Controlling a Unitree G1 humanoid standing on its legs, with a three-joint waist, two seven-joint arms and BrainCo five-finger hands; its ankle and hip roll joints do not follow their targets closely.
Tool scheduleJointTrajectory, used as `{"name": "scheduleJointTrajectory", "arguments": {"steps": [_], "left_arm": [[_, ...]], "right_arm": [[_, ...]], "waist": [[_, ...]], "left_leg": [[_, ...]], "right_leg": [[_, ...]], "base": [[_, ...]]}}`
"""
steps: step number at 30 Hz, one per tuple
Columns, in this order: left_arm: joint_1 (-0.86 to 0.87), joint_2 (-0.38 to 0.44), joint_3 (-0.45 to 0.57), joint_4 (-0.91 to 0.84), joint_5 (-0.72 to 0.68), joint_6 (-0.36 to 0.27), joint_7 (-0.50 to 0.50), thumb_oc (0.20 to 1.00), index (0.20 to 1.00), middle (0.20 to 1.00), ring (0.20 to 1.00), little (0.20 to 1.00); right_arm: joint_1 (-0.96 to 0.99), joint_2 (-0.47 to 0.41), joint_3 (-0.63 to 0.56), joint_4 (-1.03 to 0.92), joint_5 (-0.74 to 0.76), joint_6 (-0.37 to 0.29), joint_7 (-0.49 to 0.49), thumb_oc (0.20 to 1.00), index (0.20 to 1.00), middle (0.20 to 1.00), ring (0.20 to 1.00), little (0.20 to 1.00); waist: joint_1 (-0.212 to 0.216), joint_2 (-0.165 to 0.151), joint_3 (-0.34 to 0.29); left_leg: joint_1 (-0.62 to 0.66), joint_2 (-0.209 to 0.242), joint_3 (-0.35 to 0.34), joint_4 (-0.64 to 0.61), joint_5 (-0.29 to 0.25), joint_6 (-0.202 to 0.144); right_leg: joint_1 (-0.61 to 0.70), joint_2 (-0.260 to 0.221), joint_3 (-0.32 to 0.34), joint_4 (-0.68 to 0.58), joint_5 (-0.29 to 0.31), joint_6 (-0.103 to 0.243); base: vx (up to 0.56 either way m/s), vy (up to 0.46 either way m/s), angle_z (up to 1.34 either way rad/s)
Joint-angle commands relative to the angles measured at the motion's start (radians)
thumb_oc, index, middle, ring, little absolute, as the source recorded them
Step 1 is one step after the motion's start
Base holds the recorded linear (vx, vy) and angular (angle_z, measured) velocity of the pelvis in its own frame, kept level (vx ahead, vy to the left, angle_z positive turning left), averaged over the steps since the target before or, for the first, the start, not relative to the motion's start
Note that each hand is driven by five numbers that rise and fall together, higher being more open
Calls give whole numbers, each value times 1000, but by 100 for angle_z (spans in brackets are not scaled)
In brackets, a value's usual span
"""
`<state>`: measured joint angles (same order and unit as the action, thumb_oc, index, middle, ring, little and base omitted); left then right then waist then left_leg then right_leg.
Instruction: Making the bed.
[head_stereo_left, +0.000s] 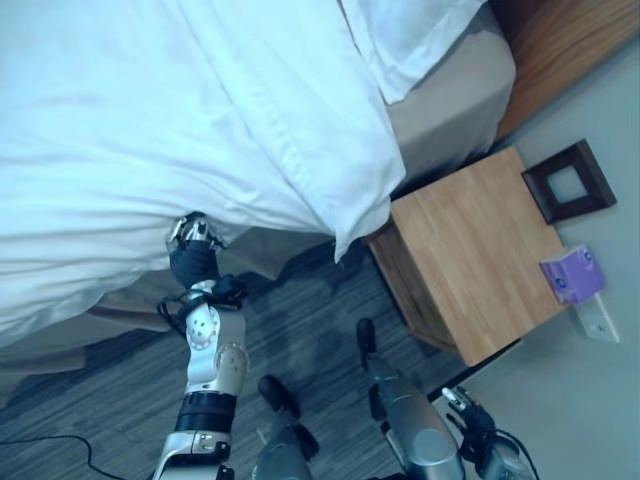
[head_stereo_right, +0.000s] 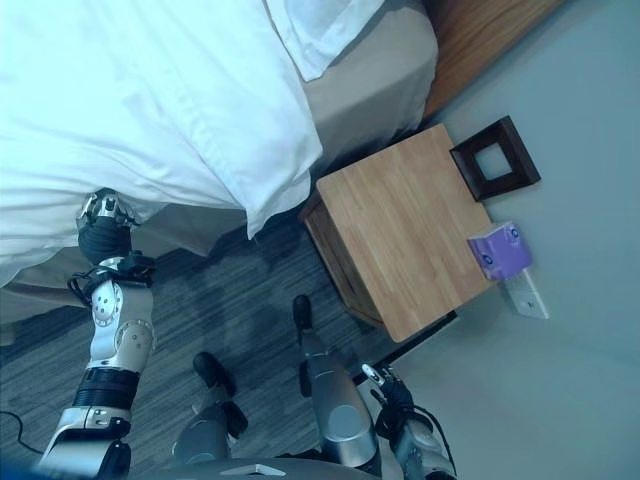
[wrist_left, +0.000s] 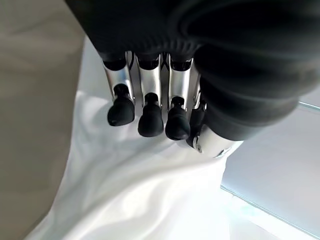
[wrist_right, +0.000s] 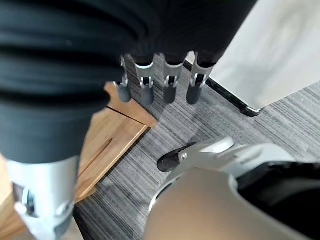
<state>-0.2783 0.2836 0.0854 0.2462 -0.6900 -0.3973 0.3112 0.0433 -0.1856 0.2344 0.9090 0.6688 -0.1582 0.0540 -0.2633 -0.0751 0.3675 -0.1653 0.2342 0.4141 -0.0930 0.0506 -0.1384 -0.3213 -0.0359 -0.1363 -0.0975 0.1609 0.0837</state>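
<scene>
Far from done: the duvet (head_stereo_left: 200, 110) lies rumpled on the bed (head_stereo_left: 450, 110), one corner drooping toward the nightstand (head_stereo_left: 480, 250). Left hand (head_stereo_left: 193, 238) pinches its hanging edge (fingers curled); right hand (wrist_right: 155, 82) idles, relaxed

White duvet (head_stereo_left: 150, 110): rumpled, spread over my bed, its edge hanging past the bed's side, one corner drooping toward the floor. White pillow (head_stereo_left: 410, 35): flat at the head end, near the headboard. Beige mattress side (head_stereo_left: 450, 110): bare below the pillow.
</scene>
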Motion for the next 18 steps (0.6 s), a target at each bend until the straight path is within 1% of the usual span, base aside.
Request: {"name": "scheduleJointTrajectory", "arguments": {"steps": [1, 5, 6, 7, 8, 9, 10, 11, 13, 14, 15, 18], "left_arm": [[7, 62, 34, -72, 67, -90, 18, 200, 200, 200, 200, 200], [86, 28, 44, -81, 64, -94, 17, 200, 200, 200, 200, 200], [87, 27, 44, -82, 64, -93, 17, 200, 200, 200, 200, 200], [114, 14, 48, -74, 34, -97, 14, 200, 200, 200, 200, 200], [102, 8, 35, -65, 19, -97, 19, 200, 200, 200, 200, 200], [114, 5, 33, -73, -6, -102, 0, 200, 200, 200, 200, 200], [113, 6, 33, -73, -7, -102, -1, 200, 200, 200, 200, 200], [129, 0, 36, -67, -49, -99, -22, 200, 200, 200, 200, 200], [144, -9, 32, -59, -65, -94, -30, 200, 200, 200, 200, 200], [143, -8, 32, -59, -65, -94, -30, 200, 200, 200, 200, 200], [179, -15, 34, -56, -86, -82, -52, 200, 200, 200, 200, 200], [221, -12, 33, -32, -103, -50, -76, 200, 200, 200, 200, 200]], "right_arm": [[65, 15, 25, -51, 3, -15, 5, 1000, 1000, 1000, 1000, 1000], [60, 9, 23, -63, -8, -17, 1, 1000, 1000, 1000, 1000, 1000], [61, 8, 23, -64, -8, -17, 1, 1000, 1000, 1000, 1000, 1000], [58, 4, 26, -76, -18, -17, -4, 1000, 1000, 1000, 1000, 1000], [9, 26, 42, -49, -17, -35, -27, 1000, 1000, 1000, 1000, 1000], [-16, 49, 35, -21, -15, -36, -48, 1000, 1000, 1000, 1000, 1000], [-18, 50, 35, -20, -15, -36, -48, 1000, 1000, 1000, 1000, 1000], [-42, 71, 15, 38, -6, -36, -69, 1000, 1000, 1000, 1000, 1000], [-60, 74, 4, 58, 2, -30, -81, 1000, 1000, 1000, 1000, 1000], [-61, 74, 4, 58, 2, -30, -81, 1000, 1000, 1000, 1000, 1000], [-61, 76, -4, 63, 6, -25, -82, 1000, 1000, 1000, 1000, 1000], [-56, 65, -22, 69, 17, -15, -79, 1000, 1000, 1000, 1000, 1000]], "waist": [[27, -35, -13], [48, -46, -9], [47, -46, -10], [65, -64, -5], [78, -64, -7], [88, -64, -9], [87, -67, -10], [97, -76, -15], [108, -85, -20], [106, -87, -20], [117, -100, -29], [127, -112, -49]], "left_leg": [[23, 110, -33, 6, 51, -98], [35, 107, -37, 7, 47, -93], [36, 106, -37, 7, 47, -93], [41, 106, -45, 11, 43, -88], [40, 105, -50, 11, 41, -87], [38, 105, -57, 12, 42, -87], [35, 103, -58, 11, 47, -85], [38, 105, -65, 12, 46, -84], [48, 108, -68, 14, 39, -84], [46, 105, -69, 13, 44, -83], [62, 104, -73, 13, 39, -80], [85, 98, -77, 16, 35, -76]], "right_leg": [[-43, -60, -53, 10, -25, 79], [-22, -66, -62, 10, -26, 79], [-21, -67, -62, 10, -26, 79], [-6, -70, -72, 10, -23, 81], [-2, -73, -77, 10, -24, 81], [2, -78, -85, 10, -24, 81], [-1, -80, -86, 10, -20, 80], [10, -80, -94, 10, -22, 80], [27, -78, -101, 10, -30, 80], [24, -80, -102, 10, -26, 79], [46, -77, -106, 10, -31, 77], [73, -74, -108, 10, -37, 73]], "base": [[-8, 26, 7], [-14, 24, 10], [-44, 43, 7], [-40, 26, 7], [-46, 24, 5], [-21, -12, 9], [-10, -32, 31], [8, -34, 30], [9, -27, 22], [6, -33, 15], [16, -19, 13], [13, -5, 4]]}}
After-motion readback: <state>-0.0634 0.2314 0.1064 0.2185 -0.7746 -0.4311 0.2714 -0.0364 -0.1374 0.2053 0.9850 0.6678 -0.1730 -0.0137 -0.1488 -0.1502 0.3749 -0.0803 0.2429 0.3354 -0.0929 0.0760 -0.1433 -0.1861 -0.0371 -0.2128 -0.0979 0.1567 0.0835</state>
